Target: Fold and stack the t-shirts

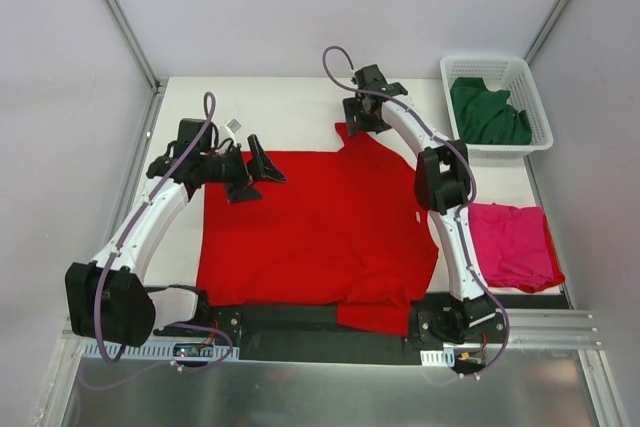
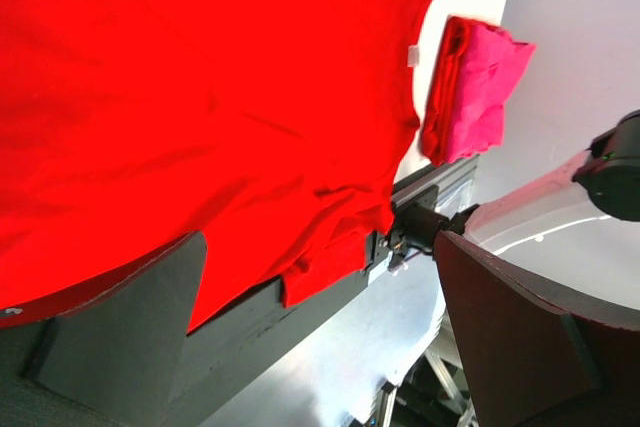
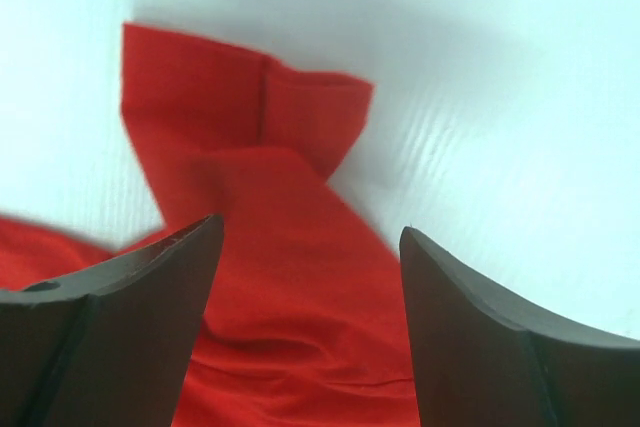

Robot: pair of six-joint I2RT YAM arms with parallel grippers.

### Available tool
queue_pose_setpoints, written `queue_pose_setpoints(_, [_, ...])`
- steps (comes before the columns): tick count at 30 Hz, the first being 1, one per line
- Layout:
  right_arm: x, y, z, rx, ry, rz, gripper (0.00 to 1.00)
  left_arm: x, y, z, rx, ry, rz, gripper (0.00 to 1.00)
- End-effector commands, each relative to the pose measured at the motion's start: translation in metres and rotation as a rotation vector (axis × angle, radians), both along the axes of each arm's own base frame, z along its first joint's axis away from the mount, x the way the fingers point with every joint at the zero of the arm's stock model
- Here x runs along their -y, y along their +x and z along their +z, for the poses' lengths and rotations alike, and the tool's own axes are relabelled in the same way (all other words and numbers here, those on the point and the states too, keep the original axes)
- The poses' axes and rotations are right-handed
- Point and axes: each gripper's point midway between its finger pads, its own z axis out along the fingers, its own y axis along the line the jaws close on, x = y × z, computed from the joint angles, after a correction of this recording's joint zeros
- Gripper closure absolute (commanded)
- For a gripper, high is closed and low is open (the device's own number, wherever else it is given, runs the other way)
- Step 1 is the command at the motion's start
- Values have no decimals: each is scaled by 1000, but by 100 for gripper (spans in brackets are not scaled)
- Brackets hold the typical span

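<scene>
Top external view: the red t-shirt point(image 1: 320, 227) lies spread over the middle of the table point(image 1: 290, 112), one sleeve hanging off the near edge. The right gripper point(image 1: 358, 119) hangs over the far sleeve point(image 1: 350, 139), jaws apart and holding nothing. The left gripper point(image 1: 252, 173), spread wide and empty, sits at the shirt's far left corner. Folding looks barely begun. Next, I judge, the right jaws must drop and pinch that sleeve.

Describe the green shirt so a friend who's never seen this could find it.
On the white table, look to the far right corner, where a white lattice basket sits. The green shirt lies crumpled inside it. It is the only dark one and the only one in a container; the red shirt lies spread on the table and the pink shirt folded beside it.
</scene>
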Motion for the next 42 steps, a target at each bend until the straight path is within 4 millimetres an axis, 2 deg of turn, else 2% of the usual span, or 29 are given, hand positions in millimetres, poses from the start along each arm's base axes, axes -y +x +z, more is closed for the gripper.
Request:
queue_pose_setpoints(1, [1, 27, 17, 98, 25, -10, 25, 4, -5, 11, 29, -37, 9, 1])
queue_pose_setpoints(6, [5, 29, -2, 55, 52, -20, 26, 3, -11, 11, 30, -39, 23, 1])
queue_pose_setpoints(12, [5, 24, -3, 20, 87, -27, 28, 2, -10, 8, 15, -34, 36, 1])
queue_pose_setpoints(15, [4, 18, -7, -6, 94, -25, 34, 2, -9, 10, 24, -32, 40, 1])
queue_pose_setpoints(17, [6, 16, -7, -11, 91, -29, 48, 2, -8, 9, 24, -30, 40, 1])
queue_pose_setpoints(22, [8, 19, 12, 31, 78, -38, 70, 3, -9, 7, 17, -27, 42, 1])
queue_pose_setpoints(23, [11, 21, 20, 45, 80, -43, 72, 3, -8, 6, 17, -27, 40, 1])
queue_pose_setpoints(35, [19, 12, 70, 104, 69, -47, 72, 16, -3, 3, 11, -45, 10, 1])
queue_pose_setpoints(40, [32, 12, 85, 138, 29, -63, 81, 20, -2, 5, 18, -54, -1, 1])
queue_pose_setpoints(42, [35, 14, 84, 135, 43, -71, 81, 20, -3, 5, 22, -56, -5, 1])
